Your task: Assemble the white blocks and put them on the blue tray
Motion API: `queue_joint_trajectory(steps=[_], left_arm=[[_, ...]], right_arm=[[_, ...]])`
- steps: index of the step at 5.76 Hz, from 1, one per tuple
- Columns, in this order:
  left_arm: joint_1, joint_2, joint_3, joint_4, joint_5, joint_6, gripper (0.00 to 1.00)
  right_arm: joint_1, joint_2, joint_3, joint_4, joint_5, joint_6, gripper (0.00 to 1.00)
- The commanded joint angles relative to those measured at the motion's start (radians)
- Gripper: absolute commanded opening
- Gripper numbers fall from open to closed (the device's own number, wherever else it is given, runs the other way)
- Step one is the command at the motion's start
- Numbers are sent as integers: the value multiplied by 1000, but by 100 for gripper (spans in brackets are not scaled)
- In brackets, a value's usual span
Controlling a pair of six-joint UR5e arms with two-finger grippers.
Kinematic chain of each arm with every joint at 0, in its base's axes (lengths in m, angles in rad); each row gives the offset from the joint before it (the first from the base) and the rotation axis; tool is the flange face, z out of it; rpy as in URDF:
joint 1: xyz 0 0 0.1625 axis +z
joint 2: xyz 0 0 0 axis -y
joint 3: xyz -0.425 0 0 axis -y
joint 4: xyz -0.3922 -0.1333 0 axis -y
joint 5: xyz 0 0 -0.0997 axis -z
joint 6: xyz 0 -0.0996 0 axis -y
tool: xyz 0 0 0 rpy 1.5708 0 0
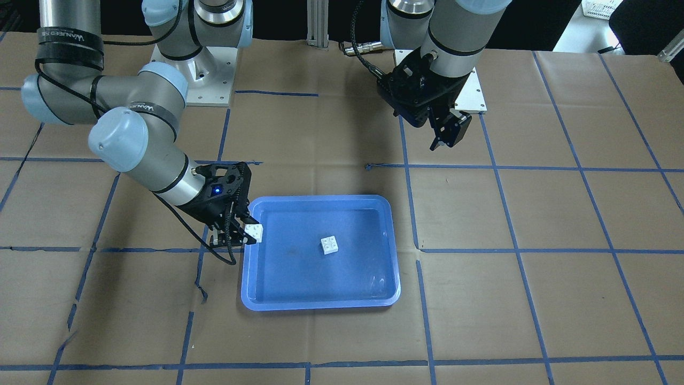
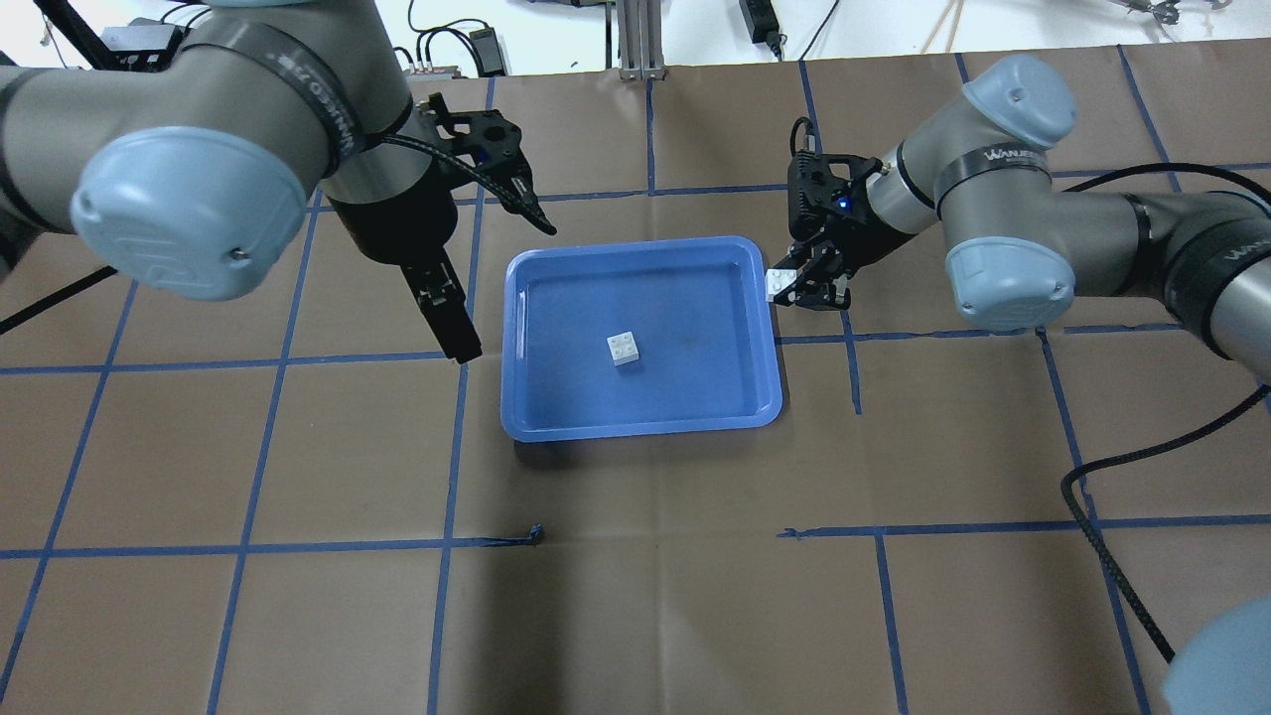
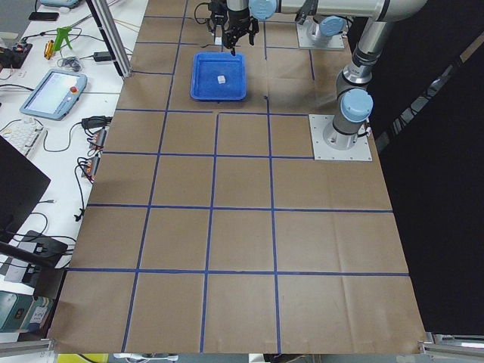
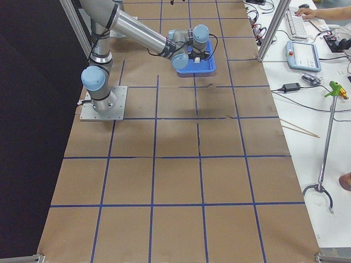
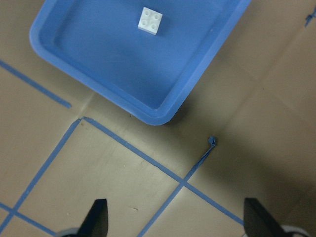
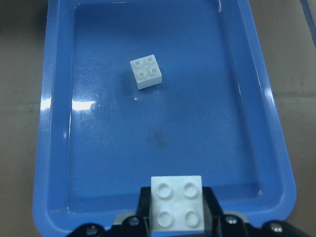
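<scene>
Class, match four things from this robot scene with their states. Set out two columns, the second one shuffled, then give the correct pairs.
Column one
1. left end effector
2. right end effector
3. loose white block
4. blue tray

Column two
a. lies studs up inside the tray
b. open and empty
c. rests on the brown table
d. shut on the held white block

Pairs: 1-b, 2-d, 3-a, 4-c

blue tray [image 2: 556,397] open, white block [image 2: 625,349] at centre
</scene>
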Motion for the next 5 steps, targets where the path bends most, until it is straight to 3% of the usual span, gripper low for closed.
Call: queue_joint_trajectory(steps=[1,3,4,5], left_arm=[[31,33,4,7,64,-465,99],[28,52,-7,8,71,-784,99],[28,46,-22,8,68,-781,99],[38,41,-11,10,69,-658,99]], right_arm=[[78,72,1,-131,-4,101,25],[126,115,2,-148,-13,126,25],[138,138,4,-179,-13,126,25],[158,168,2,-244,-16,152,25]])
